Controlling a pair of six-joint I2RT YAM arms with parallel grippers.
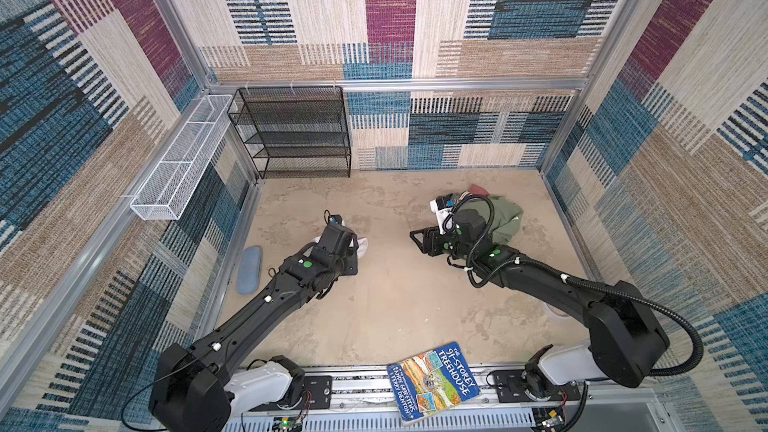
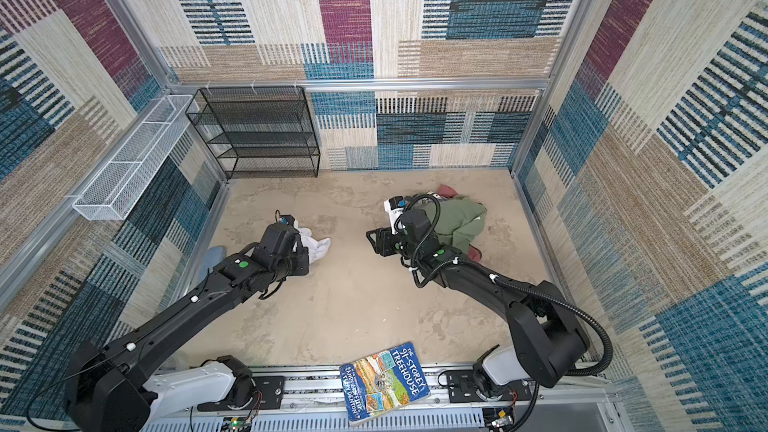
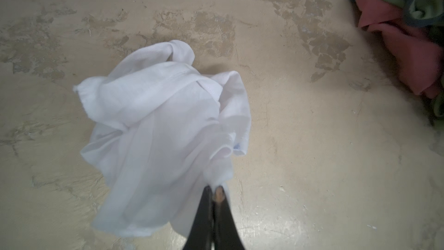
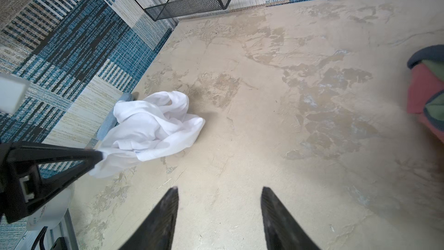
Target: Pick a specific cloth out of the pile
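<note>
Where both top views look down on the table (image 1: 395,305), we see the cloth (image 2: 319,246) as a white bunch near the left edge, about midway between front and back, partly hidden under the left arm (image 1: 291,280). The pile (image 1: 505,218), olive green with dusty red at its fringe, sits toward the far right corner, well apart from the cloth. The right gripper (image 1: 417,242) hangs near it, on the side facing the cloth. A book (image 1: 432,382) lies on the front edge, and a blue-grey pad (image 1: 249,270) lies at the left edge. A black mesh rack (image 1: 291,130) stands in the far left corner.

In the left wrist view, we find the left gripper (image 3: 214,189) clenched on a fold of the cloth (image 3: 163,126), tips pressed together with fabric gathered between them. The rest spreads out crumpled below.

In the right wrist view, the right gripper (image 4: 219,188) stands released, fingers apart over bare table, holding nothing. Further off we see the left gripper (image 4: 101,156) pinching the cloth (image 4: 153,126), whose bulk rests on the table beside the blue-grey pad (image 4: 108,122).
</note>
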